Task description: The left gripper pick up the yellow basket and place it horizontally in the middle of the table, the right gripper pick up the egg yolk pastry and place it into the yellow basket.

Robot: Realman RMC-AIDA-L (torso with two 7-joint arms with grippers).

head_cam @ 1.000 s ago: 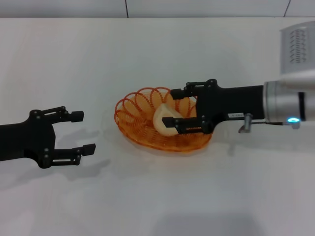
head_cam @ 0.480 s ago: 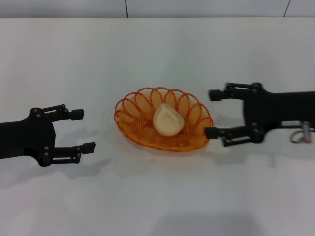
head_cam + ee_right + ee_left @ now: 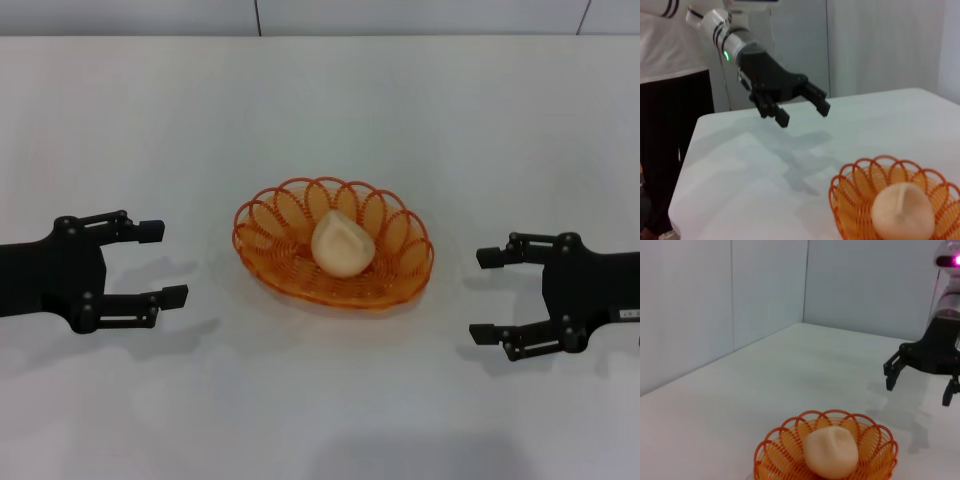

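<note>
The yellow basket lies flat in the middle of the white table, long side across. The pale egg yolk pastry rests inside it, free of both grippers. My left gripper is open and empty, left of the basket. My right gripper is open and empty, right of the basket and clear of its rim. The left wrist view shows the basket, the pastry and the right gripper. The right wrist view shows the basket, the pastry and the left gripper.
A pale wall rises behind the table's far edge. A person in dark trousers stands beside the table in the right wrist view.
My right gripper let go of the pastry in the basket, opened, and drew back to the right and nearer me. The pastry stays in the basket. My left gripper shifted slightly left.
</note>
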